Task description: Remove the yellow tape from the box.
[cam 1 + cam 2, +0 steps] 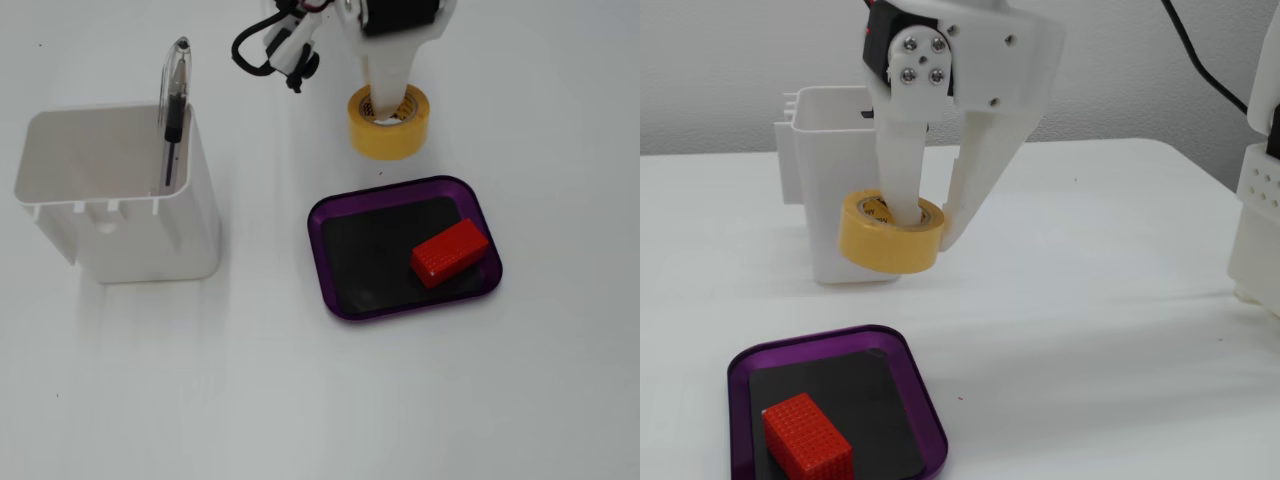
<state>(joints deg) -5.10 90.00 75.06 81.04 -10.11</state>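
The yellow tape (388, 135) is outside the box, on the table side just beyond its far rim in a fixed view. My gripper (393, 105) is shut on it, with one white finger down inside the pale core and the other against the outer wall. In the other fixed view the tape (875, 245) hangs tilted from the gripper (928, 230), well above the table, in front of the white container. The purple box (400, 187) has a black floor and holds a red block (450, 252). The box (810, 340) and block (805, 435) also show at bottom left.
A tall white plastic container (120, 200) with a pen (175, 100) stands left of the box; in the other fixed view it (825, 150) stands behind the tape. A black cable (255, 45) loops by the arm. A white robot part (1260, 200) stands at the right edge.
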